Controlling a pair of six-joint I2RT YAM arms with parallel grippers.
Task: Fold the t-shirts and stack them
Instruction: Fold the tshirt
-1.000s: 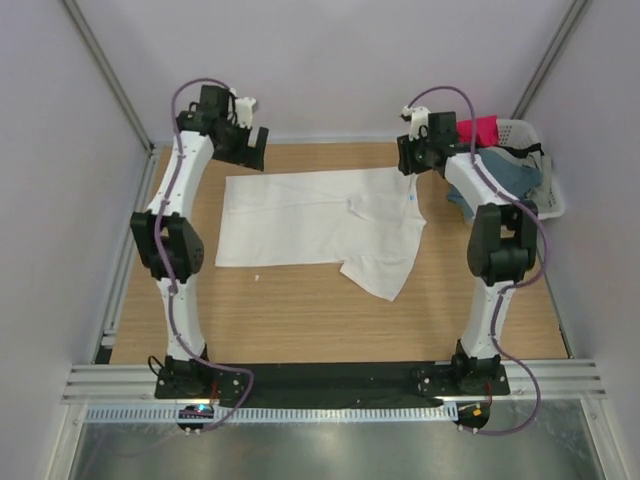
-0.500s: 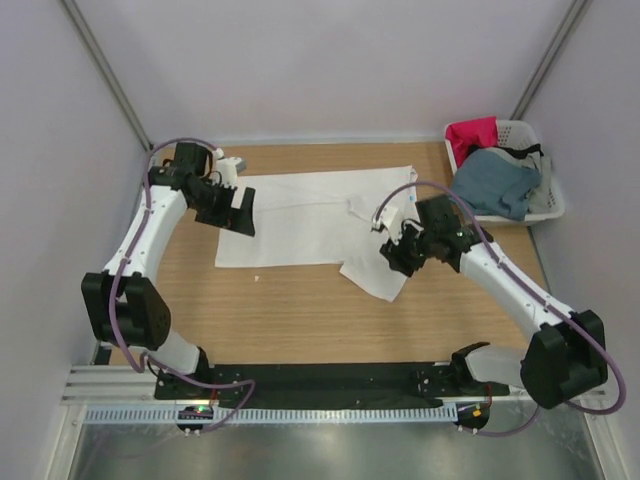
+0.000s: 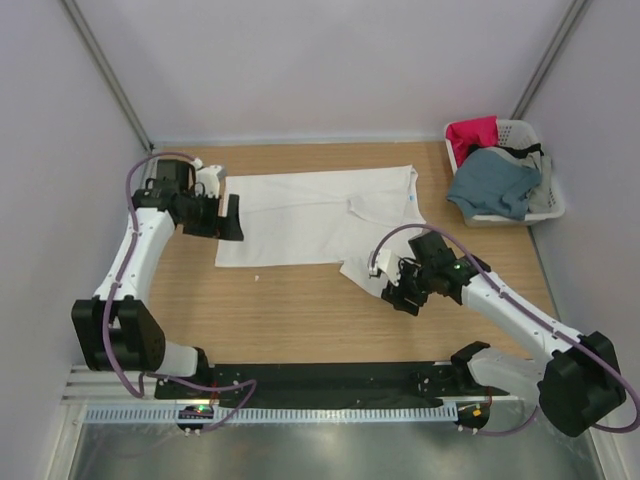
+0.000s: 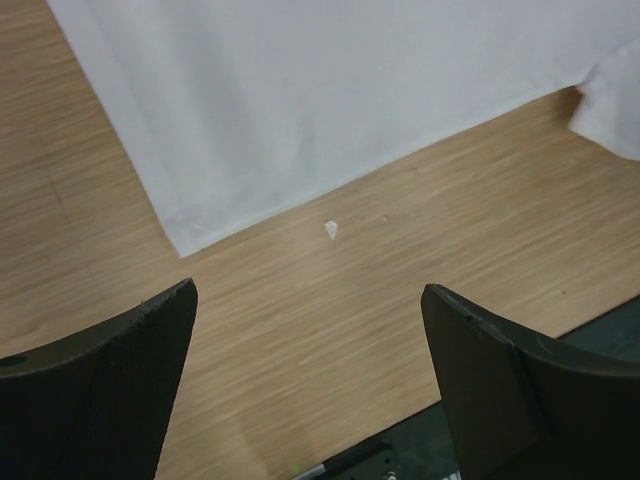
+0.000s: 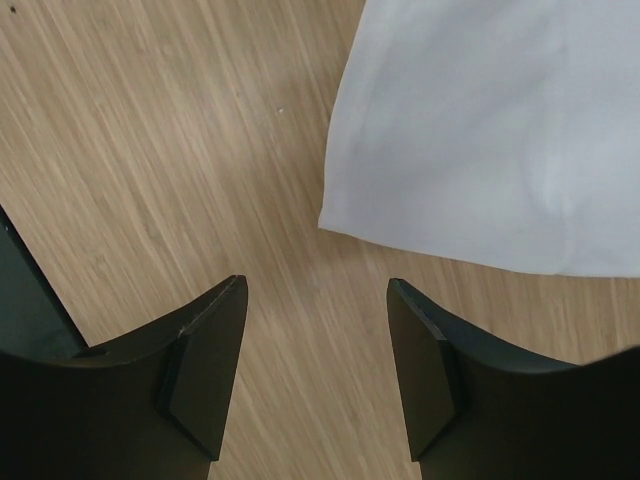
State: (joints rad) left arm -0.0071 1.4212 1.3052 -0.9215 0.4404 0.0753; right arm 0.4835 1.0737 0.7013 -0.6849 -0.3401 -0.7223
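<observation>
Your left gripper gapes wide and your right gripper stands parted, both empty, beside corners of the white t-shirt.

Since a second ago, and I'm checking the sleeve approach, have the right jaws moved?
Yes: the right jaws came from beside the basket toward the near edge, reaching the white shirt's sleeve.
</observation>
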